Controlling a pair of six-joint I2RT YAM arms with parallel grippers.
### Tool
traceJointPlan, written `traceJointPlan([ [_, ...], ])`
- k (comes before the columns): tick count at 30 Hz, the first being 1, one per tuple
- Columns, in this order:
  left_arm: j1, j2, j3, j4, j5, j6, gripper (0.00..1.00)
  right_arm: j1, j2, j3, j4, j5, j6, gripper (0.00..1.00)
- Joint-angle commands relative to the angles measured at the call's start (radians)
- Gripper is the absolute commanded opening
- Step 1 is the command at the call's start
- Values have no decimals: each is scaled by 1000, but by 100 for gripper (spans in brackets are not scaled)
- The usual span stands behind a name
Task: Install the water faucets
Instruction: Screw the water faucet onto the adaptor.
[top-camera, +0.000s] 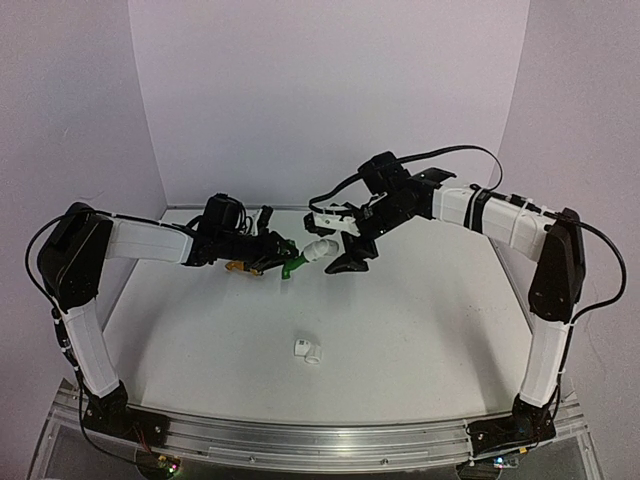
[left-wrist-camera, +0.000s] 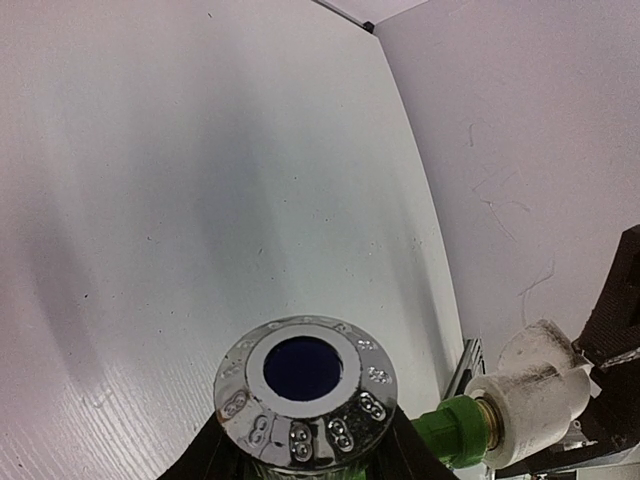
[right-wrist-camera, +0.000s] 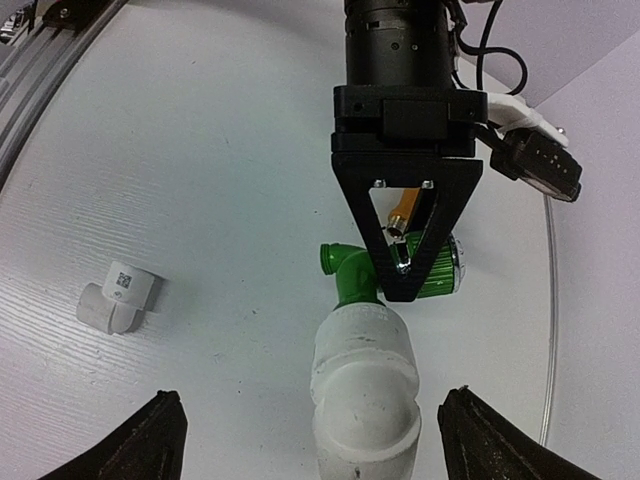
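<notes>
Green faucet (right-wrist-camera: 348, 278): toward the back of the counter (top-camera: 420, 320), at its middle, lying crosswise between the two arms.
Left claw (top-camera: 270, 262): clenched on the green faucet's body. The chrome knob (left-wrist-camera: 305, 385) with its blue centre sits between the fingers.
Threaded end (left-wrist-camera: 487, 420): brass-coloured and pointing at the right arm, it runs into a white elbow fitting (right-wrist-camera: 365, 380).
Right claw (right-wrist-camera: 312, 394): released. The jaws stand wide on either side of that fitting, with a gap showing on each side.
Orange-yellow faucet (right-wrist-camera: 400, 213): only a sliver shows, just behind the left claw, so I cannot tell how it lies.
Loose fitting (top-camera: 307, 350): a second white one, alone on the counter nearer the arm bases and well apart from both claws.
Count: two faucets (one green, one orange-yellow), two white fittings, two claws.
</notes>
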Motion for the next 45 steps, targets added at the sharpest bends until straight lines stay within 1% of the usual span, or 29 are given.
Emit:
traceJointPlan([
  [1,2,-58,56,25,22,26,0,10,16,44,48,33,41,89],
  [7,3,-58,63,20,24,32,0,18,41,49,87,58,71,82],
  [11,3,-57,69,15,27,34,0,22,57,56,93,57,71,80],
  [19,1,-55,80,10,29,38,0,27,72,56,104,47,82,73],
  [31,-5,-51,87,4,20,41,0,27,69,42,130,53,114,54],
  [34,-6,-52,92,3,16,41,0,27,71,40,136,58,131,45],
  [39,-6,-53,101,3,-7,35,0,34,75,34,148,76,174,36],
  [45,-7,-68,110,1,-77,24,0,48,92,27,198,152,334,15],
])
